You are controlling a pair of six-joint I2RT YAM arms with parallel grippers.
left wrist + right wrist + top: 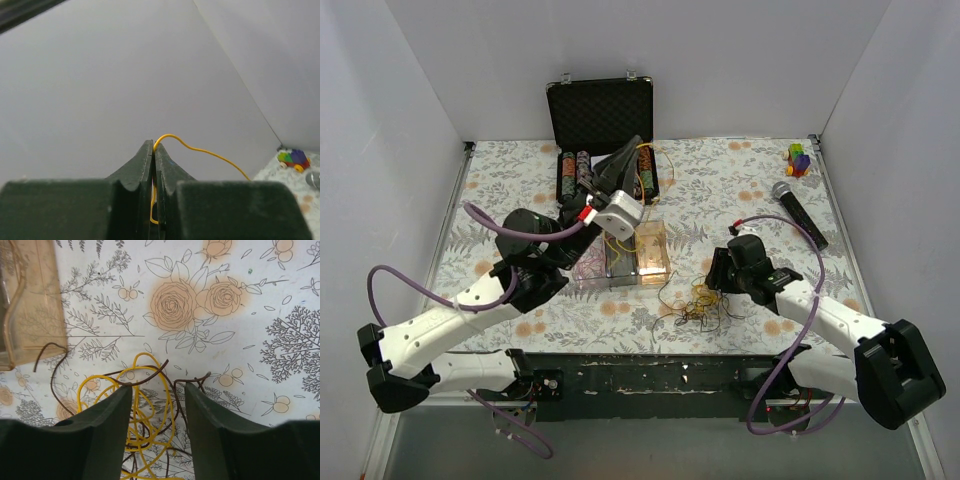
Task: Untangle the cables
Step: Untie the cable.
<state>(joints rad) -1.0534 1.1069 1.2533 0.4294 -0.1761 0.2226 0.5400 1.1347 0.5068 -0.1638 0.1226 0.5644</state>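
Two arms at work, one tangle. Nearest is the clump [695, 300] of cables: yellow loops and dark brown strands, lying flat on the table [770, 180], just right of the box [645, 250] and nearer the arm bases. In the right wrist view one brown strand reaches toward the box's corner; contact unclear.

Right gripper [714, 274] hangs low over the clump, right of the box. Its jaws stand roughly half apart with nothing clamped. Yellow loops and a brown strand show in the gap, lying loose on the table.

Left gripper [632, 150] is raised above and behind the box, tips pointing up toward the back wall. Jaws are pressed together on one yellow wire [200, 150], which arcs out of the tips and drops off to the right. Can't tell whether its far end sits in the clump.

Behind the box is an open black case [600, 115]. Mic [800, 210] lies well right of the box, toy [799, 158] at the far right corner.

Step, judged: a single yellow wire is being drawn out by the left arm while the right sets up on the clump. Next move likely needs the right jaws to drop and close on the remaining strands, pinning them so the pull separates one wire. Grabbing only a few strands matters. Otherwise the whole clump may lift together.
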